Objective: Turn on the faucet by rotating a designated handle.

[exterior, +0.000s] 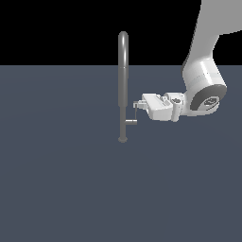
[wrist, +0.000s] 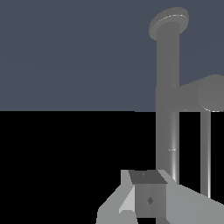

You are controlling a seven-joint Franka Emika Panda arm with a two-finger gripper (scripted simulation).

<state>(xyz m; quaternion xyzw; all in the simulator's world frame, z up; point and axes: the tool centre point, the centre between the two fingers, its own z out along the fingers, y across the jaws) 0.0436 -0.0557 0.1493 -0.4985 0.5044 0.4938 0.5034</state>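
Faucet [exterior: 123, 85] upright on grey floor [exterior: 56, 189]; handle [exterior: 134, 116] projects toward exterior view's right; gripper [exterior: 137, 105] level, at handle rod tip; finger state indeterminable.

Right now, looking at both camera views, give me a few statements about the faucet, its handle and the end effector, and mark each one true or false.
1. The faucet stands upright on the grey floor. True.
2. The handle sticks out on the exterior view's left of the faucet stem. False: it sticks out on the exterior view's right, low on the stem.
3. The end effector reaches in sideways from the exterior view's right, at the top of the handle's upright rod. True.
4. The end effector is clamped around the arched top of the faucet. False: it is far below the arch, level with the handle.
5. The faucet lies tipped over. False: its small round base rests on the floor.
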